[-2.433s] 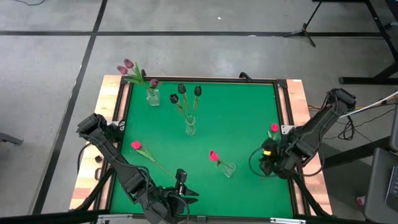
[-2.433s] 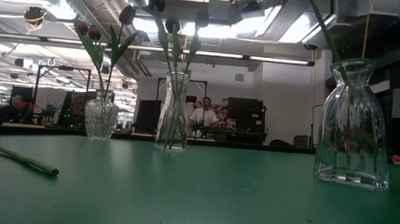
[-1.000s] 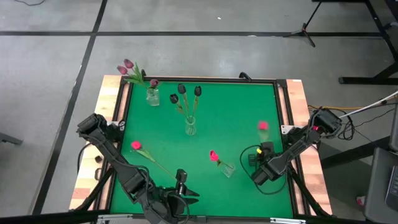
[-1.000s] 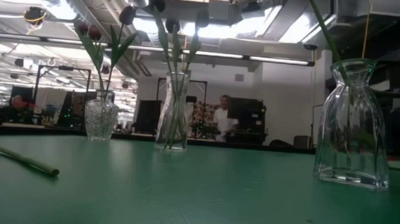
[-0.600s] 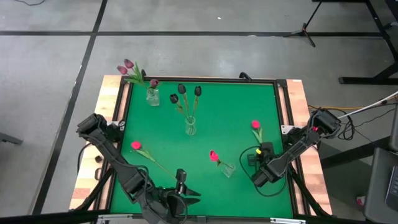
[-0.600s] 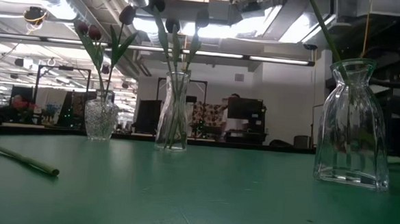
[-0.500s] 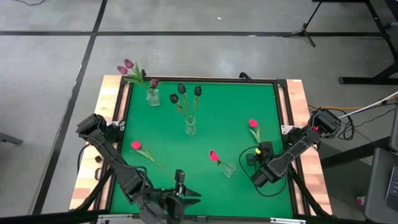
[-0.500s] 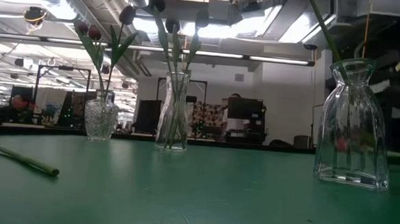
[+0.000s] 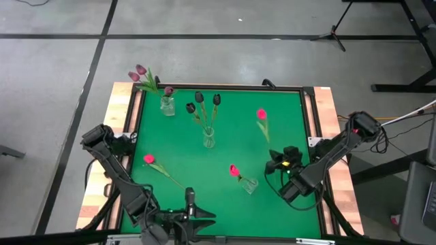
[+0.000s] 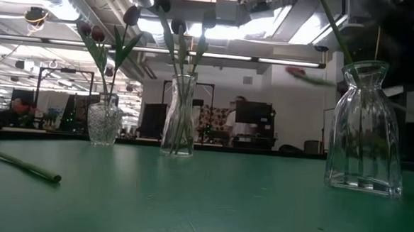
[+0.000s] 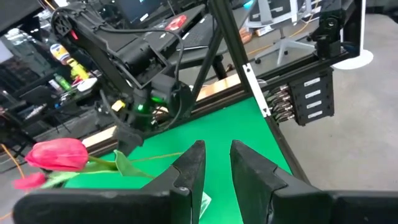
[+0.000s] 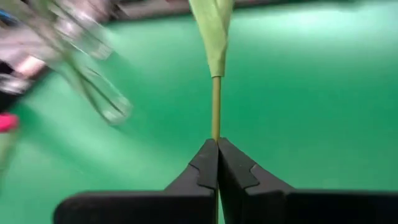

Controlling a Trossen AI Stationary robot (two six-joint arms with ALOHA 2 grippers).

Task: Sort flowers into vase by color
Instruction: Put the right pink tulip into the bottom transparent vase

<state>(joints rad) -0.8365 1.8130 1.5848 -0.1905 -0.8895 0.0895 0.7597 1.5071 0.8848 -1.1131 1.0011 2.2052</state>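
A pink-red tulip [image 9: 261, 114] with a thin green stem is held above the green table by my right gripper [image 9: 274, 155], which is shut on it. Its head shows blurred in the low view [image 10: 294, 72]. A second pink tulip [image 9: 234, 170] stands in the near clear vase [image 9: 249, 184]. A third pink tulip [image 9: 149, 158] lies flat on the table at the left. Dark tulips [image 9: 199, 102] stand in the middle vase [image 9: 208, 140], and mauve tulips [image 9: 139, 72] in the far left vase [image 9: 167, 105]. My left gripper [image 9: 190, 199] waits open at the near edge, touching nothing. My right gripper pinches the tulip's bare stem [image 12: 216, 127] between its two fingers, below the leaf [image 12: 212, 31]. The stem runs across the fingers. The flower is lifted clear of the table, its head toward the far edge.
The table has a raised black frame [image 9: 320, 109] around the green mat. The three glass vases stand in a loose diagonal from far left to near centre. Green mat lies bare at the far right [image 9: 286, 109]. A person [image 10: 236, 121] moves in the room behind.
My right gripper has risen and its wrist has swung round. The pink tulip has swept from near the table's right edge toward the far edge and the left, its head now nearer the table's middle. My left gripper has risen slightly.
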